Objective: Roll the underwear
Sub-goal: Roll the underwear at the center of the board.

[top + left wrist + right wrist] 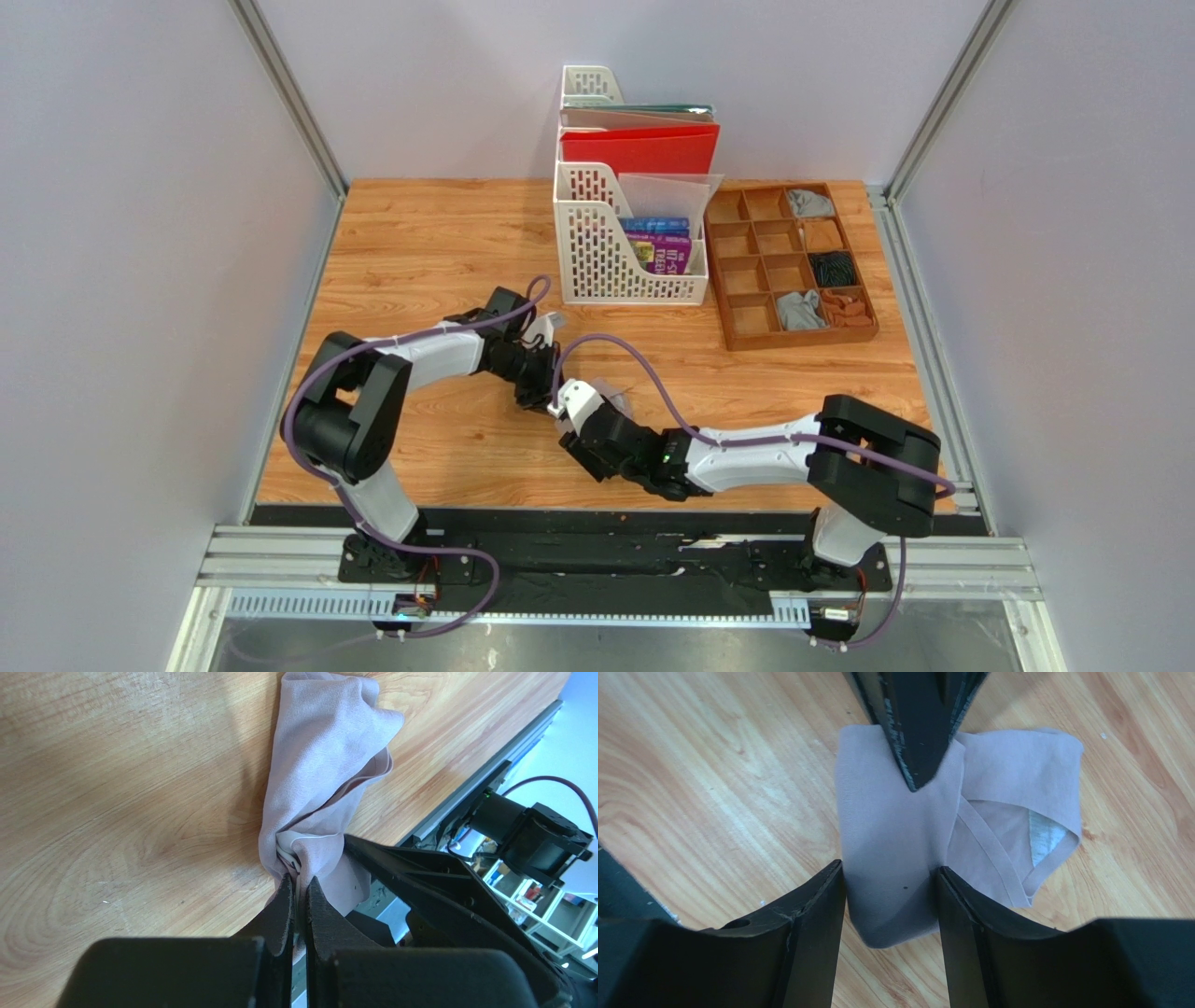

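Two end effectors are at the pinkish underwear (pixel 892 847) on the tabletop (pixel 703 777), mid-frame. Our left end effector (pixel 298 882) pinches one end; our right end effector (pixel 891 903) is closing on the fold. We think we are mid-roll; next, turn it snugly.

underwear (pixel 892 854): soft matt knit cloth | table (pixel 703 777): smooth grained wood | right pincer fingers (pixel 808 931): matt black plastic

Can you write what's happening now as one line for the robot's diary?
task: roll underwear | left gripper: shut, pinching the underwear | right gripper: fingers either side of it, grip unclear | place: table
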Action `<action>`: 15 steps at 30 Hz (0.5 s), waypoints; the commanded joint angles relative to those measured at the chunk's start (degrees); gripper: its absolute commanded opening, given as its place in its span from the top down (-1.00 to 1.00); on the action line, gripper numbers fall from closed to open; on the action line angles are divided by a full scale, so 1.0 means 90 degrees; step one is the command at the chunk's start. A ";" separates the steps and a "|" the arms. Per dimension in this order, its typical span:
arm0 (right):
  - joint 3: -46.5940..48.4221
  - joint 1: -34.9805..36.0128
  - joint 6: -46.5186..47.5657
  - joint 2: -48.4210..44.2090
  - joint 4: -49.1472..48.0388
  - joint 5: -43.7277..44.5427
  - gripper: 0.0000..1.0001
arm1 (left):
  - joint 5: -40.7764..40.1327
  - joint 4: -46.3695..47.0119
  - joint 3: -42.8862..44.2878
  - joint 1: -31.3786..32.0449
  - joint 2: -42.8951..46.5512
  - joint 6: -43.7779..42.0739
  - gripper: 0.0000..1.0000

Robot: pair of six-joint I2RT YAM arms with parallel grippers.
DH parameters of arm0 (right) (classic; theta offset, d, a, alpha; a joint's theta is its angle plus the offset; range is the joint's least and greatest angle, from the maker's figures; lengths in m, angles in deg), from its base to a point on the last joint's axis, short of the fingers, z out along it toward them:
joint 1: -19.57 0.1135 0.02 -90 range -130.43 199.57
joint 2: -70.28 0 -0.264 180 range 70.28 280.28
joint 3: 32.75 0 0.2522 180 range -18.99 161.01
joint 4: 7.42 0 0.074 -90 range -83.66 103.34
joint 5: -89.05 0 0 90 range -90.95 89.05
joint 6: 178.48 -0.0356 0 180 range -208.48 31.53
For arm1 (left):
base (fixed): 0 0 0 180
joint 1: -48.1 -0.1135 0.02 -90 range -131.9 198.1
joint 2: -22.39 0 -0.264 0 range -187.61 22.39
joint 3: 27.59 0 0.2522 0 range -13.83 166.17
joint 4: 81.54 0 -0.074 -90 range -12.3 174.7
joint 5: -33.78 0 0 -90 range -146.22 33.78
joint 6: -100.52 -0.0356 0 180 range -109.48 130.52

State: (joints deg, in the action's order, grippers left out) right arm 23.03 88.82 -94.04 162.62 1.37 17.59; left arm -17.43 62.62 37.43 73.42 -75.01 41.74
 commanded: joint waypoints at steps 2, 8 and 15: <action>-0.0030 0.0108 -0.0368 0.0150 0.0054 0.0917 -0.04 | 0.0378 0.0013 0.0193 -0.0118 -0.0036 0.0046 1.00; 0.0048 0.0157 -0.0456 0.0346 0.0094 0.0996 0.35 | 0.0554 0.0091 0.0183 -0.0147 -0.0105 0.0076 1.00; 0.0145 0.0118 -0.0368 0.0288 0.0279 0.0430 0.93 | 0.0534 0.0207 -0.0002 -0.0196 0.0119 0.0114 0.14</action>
State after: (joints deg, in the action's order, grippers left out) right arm 23.10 90.00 -97.25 164.98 1.87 23.65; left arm -14.70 63.12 37.45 72.37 -75.84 42.18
